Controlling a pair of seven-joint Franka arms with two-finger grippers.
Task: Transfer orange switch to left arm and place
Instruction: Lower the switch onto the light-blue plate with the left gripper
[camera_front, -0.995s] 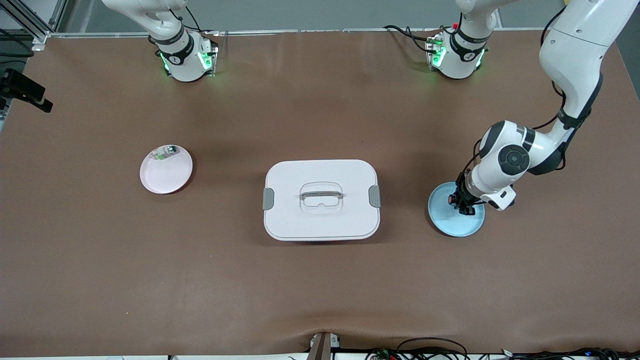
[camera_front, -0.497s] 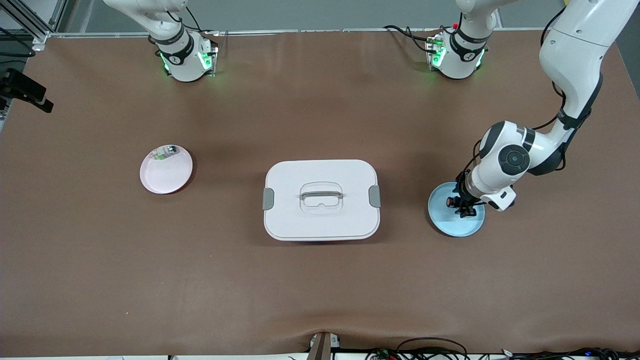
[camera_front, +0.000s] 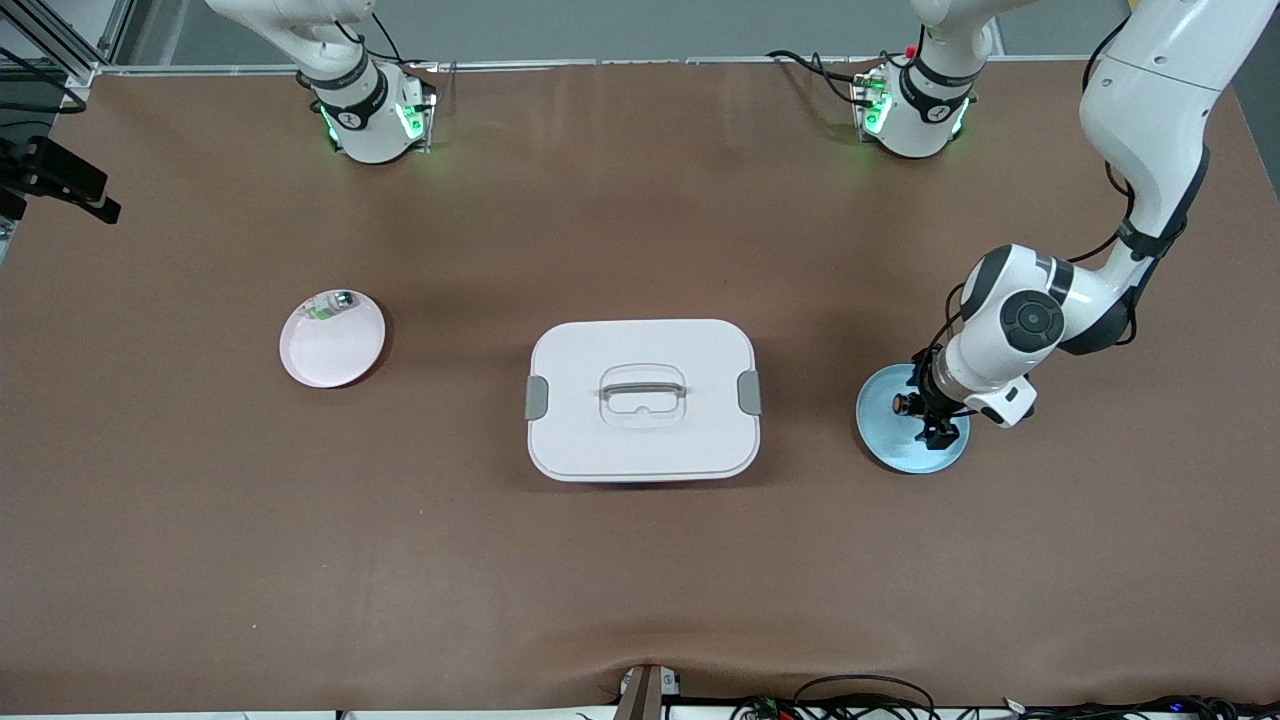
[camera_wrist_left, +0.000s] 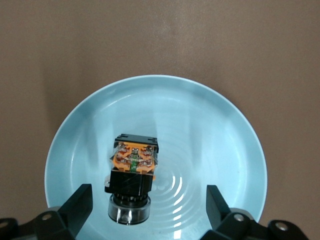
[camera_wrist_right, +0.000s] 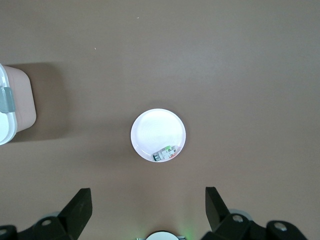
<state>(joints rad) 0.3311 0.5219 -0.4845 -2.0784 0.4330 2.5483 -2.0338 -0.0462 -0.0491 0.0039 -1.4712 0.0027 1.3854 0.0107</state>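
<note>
Left gripper (camera_wrist_left: 145, 210) open over round light-blue plate (camera_wrist_left: 225, 130), straddling small black-and-orange switch (camera_wrist_left: 131, 175); right gripper (camera_wrist_right: 145, 210) open, waiting, well above round pink plate (camera_wrist_right: 158, 135).

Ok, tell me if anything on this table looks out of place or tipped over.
Two switches stand out, both tipped on their sides: the orange one on the blue plate, between the open left gripper fingers, and the small clear-and-green one on the pink plate.

1. No readable text, brand, number or sign appears anywhere in these views.
2. The orange switch (camera_wrist_left: 133, 172) shows small markings on its orange end, too fine to read.
3. The box (camera_front: 642, 399) carries no label on its lid.
4. Each arm base near the worktop's top edge bears a small dark round mark, illegible.
</note>
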